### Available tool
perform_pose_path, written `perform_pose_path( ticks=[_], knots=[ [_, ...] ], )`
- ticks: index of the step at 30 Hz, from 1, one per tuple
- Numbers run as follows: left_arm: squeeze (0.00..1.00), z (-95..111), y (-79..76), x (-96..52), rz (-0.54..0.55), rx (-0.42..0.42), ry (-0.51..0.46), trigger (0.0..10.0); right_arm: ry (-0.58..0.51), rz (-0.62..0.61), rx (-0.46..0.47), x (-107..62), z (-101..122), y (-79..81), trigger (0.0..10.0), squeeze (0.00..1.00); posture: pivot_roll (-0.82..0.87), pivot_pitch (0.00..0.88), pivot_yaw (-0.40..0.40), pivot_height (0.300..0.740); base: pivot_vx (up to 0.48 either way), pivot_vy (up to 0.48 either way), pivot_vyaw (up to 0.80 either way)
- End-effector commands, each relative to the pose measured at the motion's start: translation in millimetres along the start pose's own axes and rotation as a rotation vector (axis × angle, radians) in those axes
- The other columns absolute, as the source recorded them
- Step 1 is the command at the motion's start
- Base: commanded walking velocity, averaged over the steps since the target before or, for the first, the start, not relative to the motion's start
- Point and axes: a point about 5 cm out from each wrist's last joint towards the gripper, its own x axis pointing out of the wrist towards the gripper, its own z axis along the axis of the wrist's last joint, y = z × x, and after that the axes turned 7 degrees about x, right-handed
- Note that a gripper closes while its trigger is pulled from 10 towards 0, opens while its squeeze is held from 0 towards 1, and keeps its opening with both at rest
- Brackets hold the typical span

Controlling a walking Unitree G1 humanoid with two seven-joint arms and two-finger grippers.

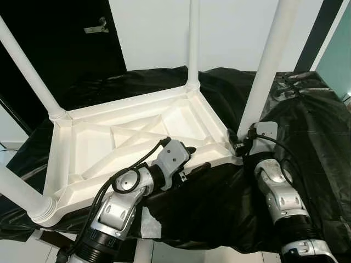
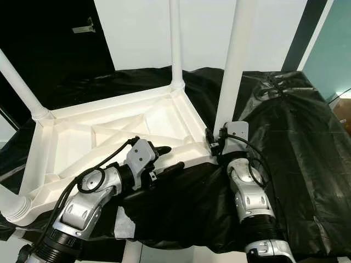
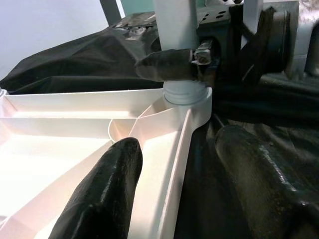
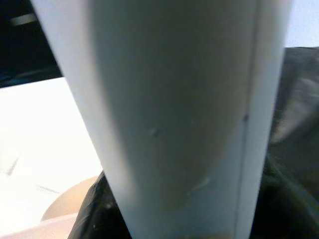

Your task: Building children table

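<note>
While the white plastic children's table top [image 1: 137, 137] lies upside down on a surface draped in black plastic sheeting [image 1: 318, 142], its ribbed underside faces up and four white tubular legs rise from its corners. At the near right corner stands one white leg [image 1: 266, 66]; the right gripper [image 3: 174, 67] is clamped around the base of it, just above the socket. Over the table's near edge sits the left gripper [image 1: 192, 161], its fingers [image 3: 107, 194] apart and straddling the rim, one finger inside the frame, the other outside on the sheeting. Behind the table are a white wall [image 1: 230, 27] and a dark door [image 1: 60, 38].
</note>
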Motion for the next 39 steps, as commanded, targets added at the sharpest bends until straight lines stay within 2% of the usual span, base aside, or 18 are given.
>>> perform_pose_path(
  ticks=[1, 3, 12, 13, 15, 16, 18, 22, 24, 26, 27, 28, 31, 32, 35, 39],
  knots=[
    [0.0, -1, 3.2, -2.0, 0.035, 0.007, 0.016, 10.0, 0.102, -0.115, -0.012, -9.6, -23, -7.3, 10.0, 0.0, -0.06, 0.022, 0.041, 0.74, 0.0, 0.0, 0.0],
    [0.0, -1, 3.2, -2.5, 0.033, 0.009, 0.018, 10.0, 0.113, -0.23, 0.052, -12.9, -28, 1.9, 10.0, 0.0, -0.05, 0.018, 0.037, 0.74, 0.0, 0.0, 0.0],
    [0.0, -3, 2.5, -3.4, 0.033, 0.009, 0.022, 10.0, 0.08, -0.183, 0.053, -14.3, -21, 7.2, 10.0, 0.0, -0.05, 0.012, 0.036, 0.74, 0.0, 0.0, 0.0],
    [0.0, -2, 3.2, -3.1, 0.035, 0.01, 0.02, 10.0, 0.048, -0.146, 0.061, -14.2, -16, 8.2, 10.0, 0.49, -0.05, 0.011, 0.036, 0.74, 0.0, 0.0, 0.0],
    [0.0, -2, 3.7, -2.9, 0.036, 0.01, 0.019, 10.0, 0.03, -0.132, 0.059, -14.2, -13, 8.4, 10.0, 0.49, -0.05, 0.011, 0.038, 0.74, 0.0, 0.0, 0.0],
    [0.0, -2, 4.2, -2.8, 0.037, 0.011, 0.019, 10.0, 0.014, -0.1, 0.053, -14.2, -10, 9.3, 10.0, 1.0, -0.05, 0.01, 0.04, 0.74, 0.0, 0.0, 0.0],
    [0.0, -2, 4.9, -2.7, 0.039, 0.012, 0.019, 10.0, -0.028, -0.032, 0.04, -15.9, -3, 9.6, 10.0, 1.0, -0.06, 0.013, 0.042, 0.74, 0.0, 0.0, 0.0],
    [0.0, -2, 5.0, -2.6, 0.04, 0.013, 0.018, 10.0, -0.045, 0.028, 0.041, -18.0, 2, 5.8, 10.0, 1.0, -0.06, 0.017, 0.04, 0.74, 0.0, 0.0, 0.0],
    [0.0, -1, 5.0, -2.6, 0.041, 0.012, 0.017, 10.0, -0.056, 0.062, 0.036, -19.3, 4, 0.2, 10.0, 1.0, -0.06, 0.019, 0.038, 0.74, 0.0, 0.0, 0.0],
    [0.0, -2, 5.4, -3.3, 0.044, 0.009, 0.016, 10.0, -0.068, 0.154, 0.027, -23.2, 10, -10.6, 10.0, 1.0, -0.06, 0.022, 0.038, 0.74, 0.0, 0.0, 0.0],
    [0.0, -2, 5.4, -3.3, 0.044, 0.009, 0.016, 10.0, -0.068, 0.154, 0.027, -23.2, 10, -10.6, 10.0, 1.0, -0.06, 0.022, 0.038, 0.74, 0.0, 0.0, 0.0],
    [0.0, -2, 5.2, -3.7, 0.046, 0.007, 0.016, 10.0, -0.059, 0.249, 0.002, -26.0, 14, -19.9, 10.0, 0.0, -0.07, 0.022, 0.038, 0.74, 0.0, 0.0, 0.0],
    [0.0, -2, 5.0, -3.7, 0.046, 0.006, 0.015, 10.0, -0.048, 0.293, -0.011, -26.7, 15, -22.5, 10.0, 0.0, -0.07, 0.022, 0.038, 0.74, 0.0, 0.0, 0.0],
    [0.0, -3, 5.1, -3.0, 0.044, 0.005, 0.014, 10.0, -0.009, 0.398, -0.037, -25.8, 14, -26.5, 10.0, 0.0, -0.07, 0.019, 0.041, 0.74, 0.0, 0.0, 0.0],
    [0.0, -3, 5.3, -2.5, 0.044, 0.005, 0.014, 10.0, 0.008, 0.439, -0.042, -24.9, 13, -27.6, 10.0, 0.0, -0.07, 0.019, 0.042, 0.74, 0.0, 0.0, 0.0],
    [0.0, -2, 6.8, -0.8, 0.041, 0.009, 0.011, 10.0, 0.039, 0.555, -0.1, -14.9, 16, -30.1, 10.0, 0.0, -0.07, 0.013, 0.042, 0.74, 0.0, 0.0, 0.0]
  ],
)
